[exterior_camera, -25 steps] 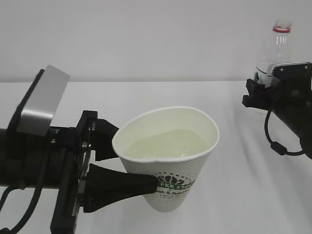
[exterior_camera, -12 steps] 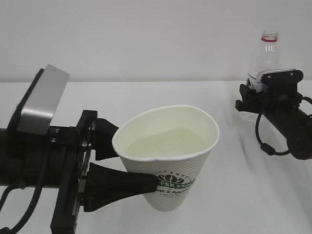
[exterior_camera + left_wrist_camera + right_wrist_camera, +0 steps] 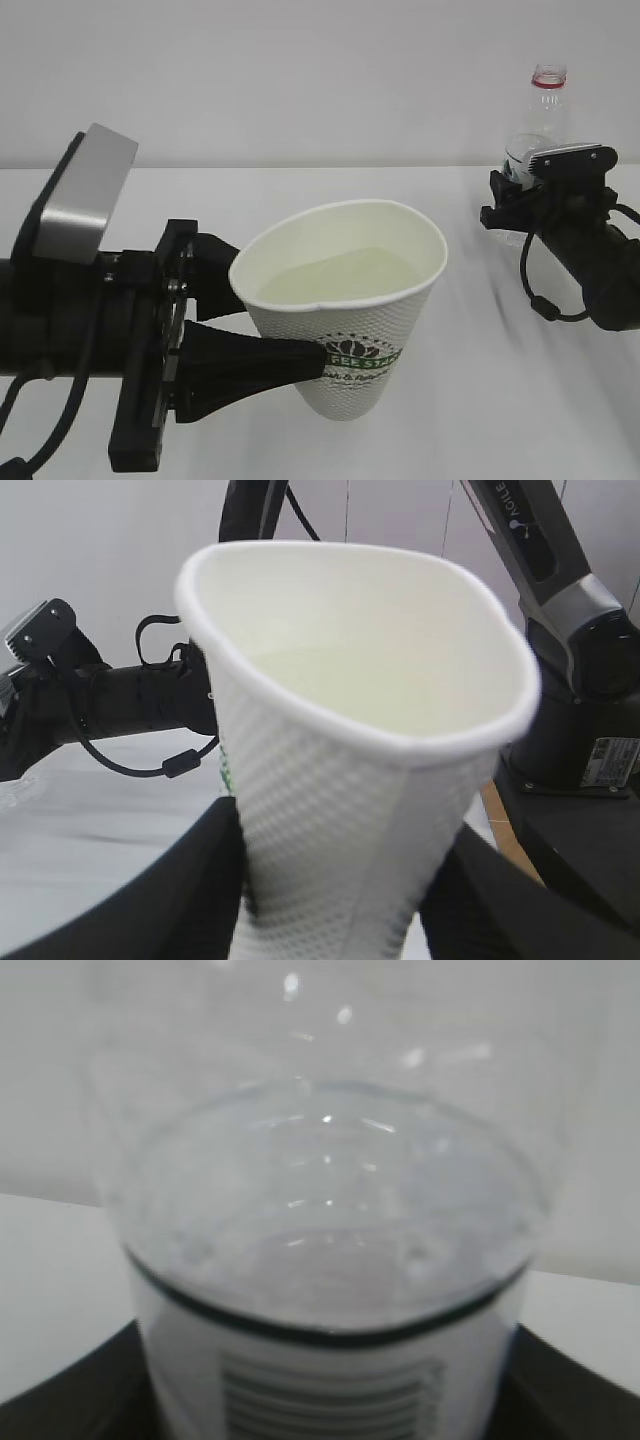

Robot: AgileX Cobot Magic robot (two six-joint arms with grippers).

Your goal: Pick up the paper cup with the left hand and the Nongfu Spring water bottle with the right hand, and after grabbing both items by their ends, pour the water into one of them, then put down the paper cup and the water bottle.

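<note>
My left gripper (image 3: 282,312) is shut on the white paper cup (image 3: 345,330), clamping its lower wall right beside the green logo. The cup hangs upright above the table, its rim squeezed out of round. Clear water (image 3: 340,278) fills roughly its upper half. In the left wrist view the cup (image 3: 350,780) sits between the black fingers (image 3: 195,885). At the right, the right gripper (image 3: 512,205) is shut on the Nongfu Spring water bottle (image 3: 545,115), which stands upright and capless. The bottle (image 3: 330,1260) fills the right wrist view, barcode label facing the camera. Its base is hidden.
A white table (image 3: 470,400) runs under both arms, with a plain white wall behind. In the left wrist view the right arm (image 3: 120,695) stretches across the left side, and a grey-black arm base (image 3: 565,650) stands at the right by the table's edge.
The right gripper has carried the bottle leftward and down, bringing it upright. The left gripper and cup have barely shifted, and the water in the cup has moved a little.
</note>
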